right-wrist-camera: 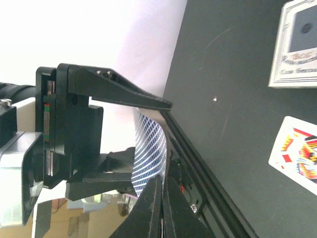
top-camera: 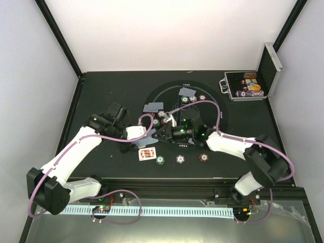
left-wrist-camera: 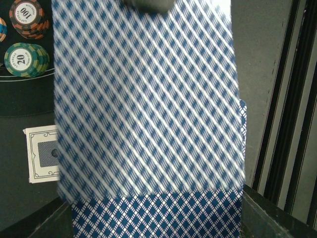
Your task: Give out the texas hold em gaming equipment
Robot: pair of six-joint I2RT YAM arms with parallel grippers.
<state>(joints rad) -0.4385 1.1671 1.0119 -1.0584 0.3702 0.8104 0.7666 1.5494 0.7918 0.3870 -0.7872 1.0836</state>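
Half done at best, judging from the spread. Watching the deck (left-wrist-camera: 148,213) first: hanging just over the near middle of the desk (top-camera: 101,96), sitting clenched in the left jaws, filling the left wrist view with blue-diamond backs. Peeling at the top card (right-wrist-camera: 148,148) now, bowing it away from the stack, with the right jaws pinched tight on its lower edge. Closing right down there, gripping nothing thicker than that single card as far as the right wrist view is showing.

Moving outward and counting what is dealt: spotting a face-up court card (top-camera: 147,153) lying near the left arm, one face-down hand (top-camera: 154,107) resting at the left of the printed ring, another face-down hand (top-camera: 188,91) sitting at its far side. Picking out a green chip (top-camera: 160,160), a pale chip (top-camera: 179,159) and a brown chip (top-camera: 203,157) lining up along the near side, plus three far chips (top-camera: 194,98) waiting beside the far hand.

Leaving, by the look of it, most of the deck to go round and the near places wanting cards. Noting the silver-edged case (top-camera: 269,63) standing open at the far right, well apart from the action.
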